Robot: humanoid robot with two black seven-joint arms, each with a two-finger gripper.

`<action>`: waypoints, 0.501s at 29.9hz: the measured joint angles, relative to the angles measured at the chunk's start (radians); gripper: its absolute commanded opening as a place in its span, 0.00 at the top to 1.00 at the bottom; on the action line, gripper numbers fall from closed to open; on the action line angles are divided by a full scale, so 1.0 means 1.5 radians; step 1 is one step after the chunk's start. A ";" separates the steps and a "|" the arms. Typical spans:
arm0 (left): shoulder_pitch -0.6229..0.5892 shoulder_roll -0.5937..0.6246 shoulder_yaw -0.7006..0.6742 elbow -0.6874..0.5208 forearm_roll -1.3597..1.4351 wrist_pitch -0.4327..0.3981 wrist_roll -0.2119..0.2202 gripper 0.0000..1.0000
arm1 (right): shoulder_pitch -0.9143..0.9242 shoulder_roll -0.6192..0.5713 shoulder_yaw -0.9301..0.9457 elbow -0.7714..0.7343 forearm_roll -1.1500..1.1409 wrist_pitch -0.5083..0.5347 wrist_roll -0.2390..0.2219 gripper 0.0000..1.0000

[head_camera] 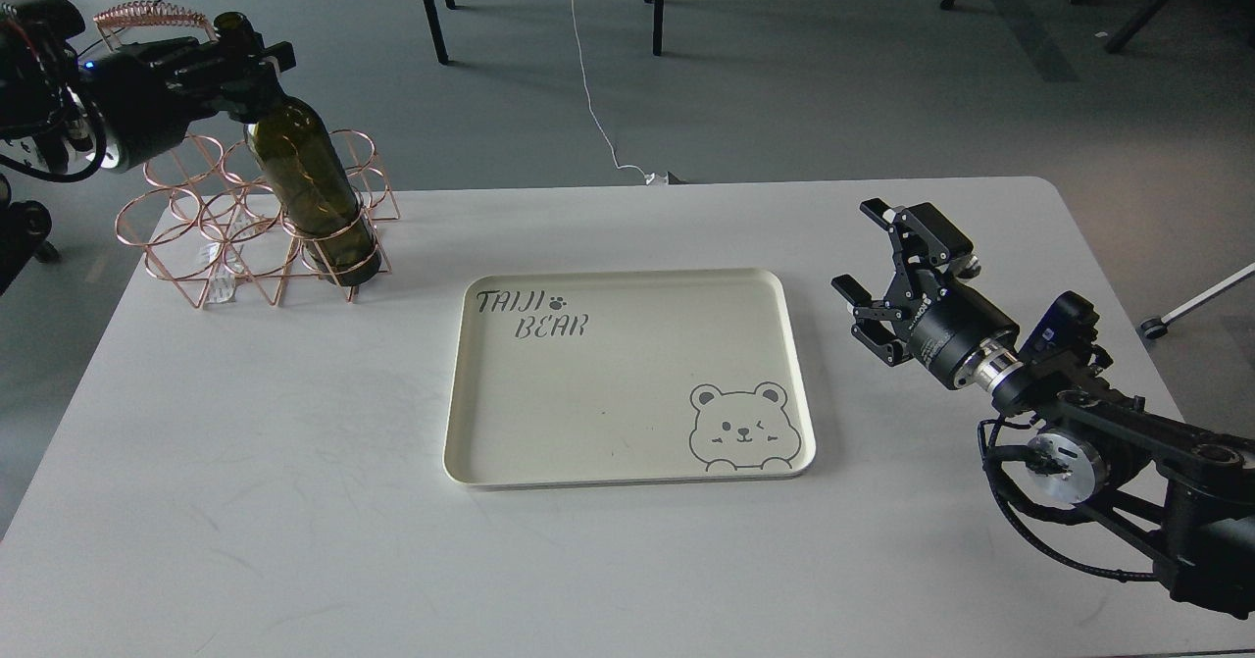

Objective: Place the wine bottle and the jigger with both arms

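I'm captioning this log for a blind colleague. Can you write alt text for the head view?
The left claw grips the neck of a dark green wine bottle standing tilted in a copper wire rack on a white table. A cream bear-printed tray lies centre; the right claw hovers open beside it.

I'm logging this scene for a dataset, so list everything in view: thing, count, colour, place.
wine bottle: 1, dark olive green, tilted in the front right ring of the rack, neck gripped by the left end effector
wire rack: 1, copper, table's far left corner
tray: 1, cream, bear print, table centre, nothing on it
table: 1, white
cable: 1, white, on grey floor behind
jigger: none visible
left end effector: 1, black, shut on the bottle neck
right end effector: 1, black, open, above the table right of the tray
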 measured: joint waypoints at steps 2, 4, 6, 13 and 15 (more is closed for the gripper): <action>0.000 -0.003 0.001 0.000 0.000 0.000 0.000 0.44 | 0.000 0.000 0.000 0.000 0.000 0.000 0.000 0.01; 0.000 -0.004 0.001 0.000 -0.001 0.000 -0.001 0.35 | 0.000 0.000 0.000 0.001 0.000 0.000 0.000 0.01; 0.000 -0.005 0.001 0.000 -0.001 0.001 -0.001 0.18 | 0.000 0.000 0.000 0.001 0.000 0.000 0.000 0.01; -0.002 -0.008 0.001 0.000 -0.029 0.003 0.000 0.03 | -0.003 0.000 0.000 0.001 0.000 0.000 0.000 0.01; -0.007 -0.006 0.001 -0.004 -0.035 0.004 0.000 0.02 | -0.003 0.000 0.001 0.001 0.000 0.000 0.000 0.01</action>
